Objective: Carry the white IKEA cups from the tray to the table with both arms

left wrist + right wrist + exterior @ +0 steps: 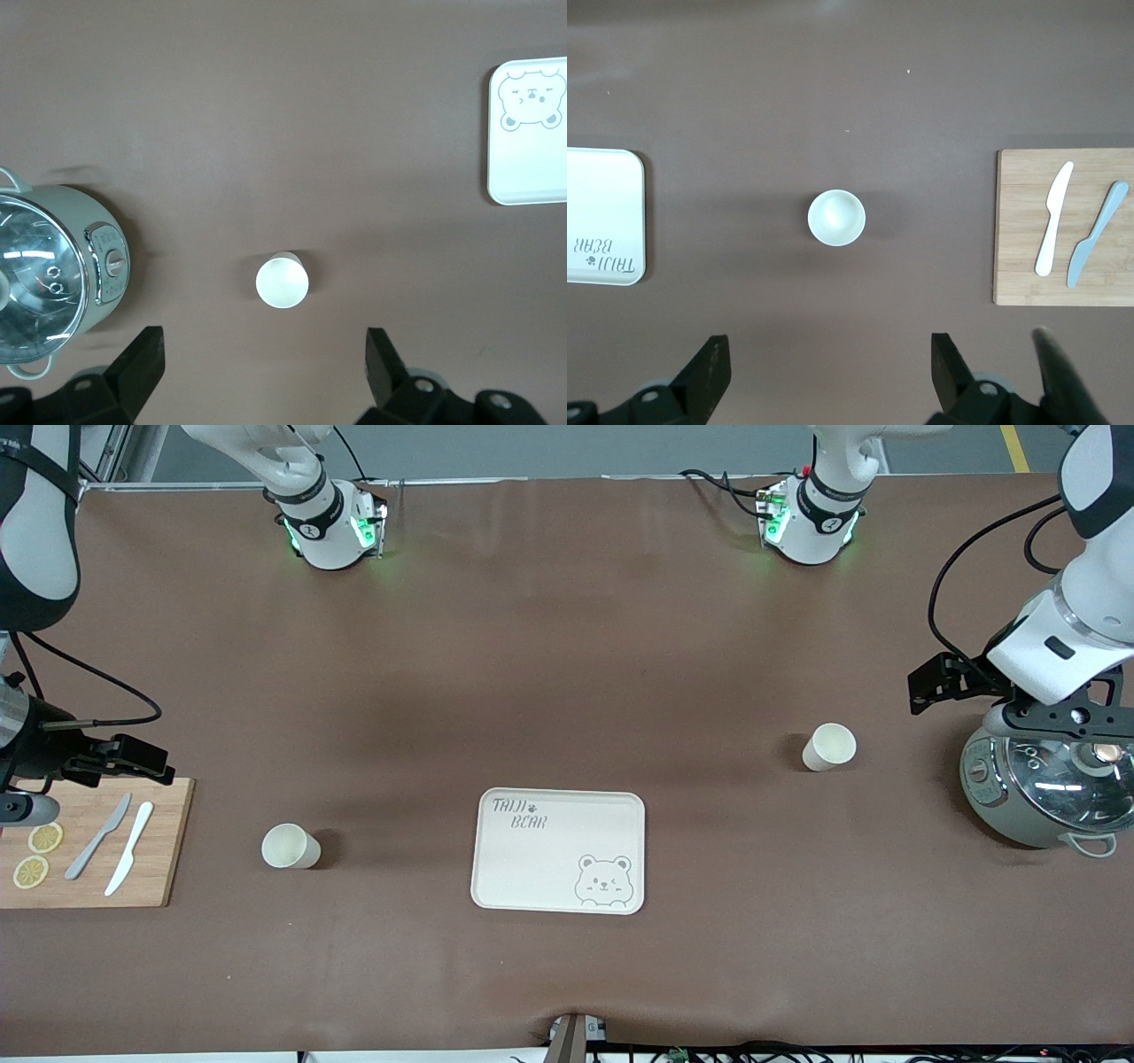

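Seemingly I'm finished: tray [558, 850] bare, both cups [290, 846] [829, 747] on the counter [567, 646] beside it, left gripper [261, 354] and right gripper [824, 359] fingers wide, empty; next, just retreat.

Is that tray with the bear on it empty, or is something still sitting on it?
Empty. The tray shows only its lettering and bear drawing; both cups stand upright on the table beside it.

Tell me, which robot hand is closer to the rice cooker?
The left. The left gripper hangs open right beside the rice cooker, while the right gripper is open over the cutting board at the table's right-arm end.
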